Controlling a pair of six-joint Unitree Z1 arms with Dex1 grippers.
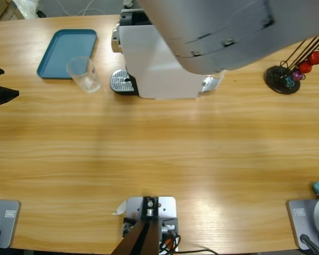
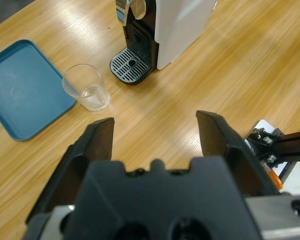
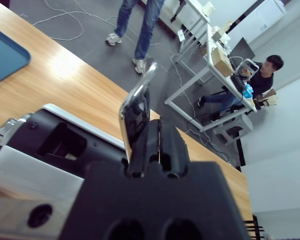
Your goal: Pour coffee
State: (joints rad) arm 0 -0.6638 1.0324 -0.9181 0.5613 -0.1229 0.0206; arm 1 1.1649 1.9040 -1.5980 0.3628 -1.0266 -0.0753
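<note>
A: We log the coffee machine [image 1: 159,69] at the far middle of the table [image 1: 159,159], drip tray [image 1: 122,82] bare; the clear cup [image 1: 85,74] stands just left of it, beside the blue tray [image 1: 64,52].

B: Left gripper [image 2: 155,135] hangs spread and empty. Right gripper [image 3: 152,145] is clenched on the machine's chrome lever [image 3: 137,107].

A: Our worry: brewing now would spill, as no cup sits under the spout.

B: The right arm's elbow hides the machine's top from above.

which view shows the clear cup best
The left wrist view: the clear cup stands whole and unobstructed between the blue tray and the coffee machine. The high view shows it smaller; the right wrist view misses it.
</note>
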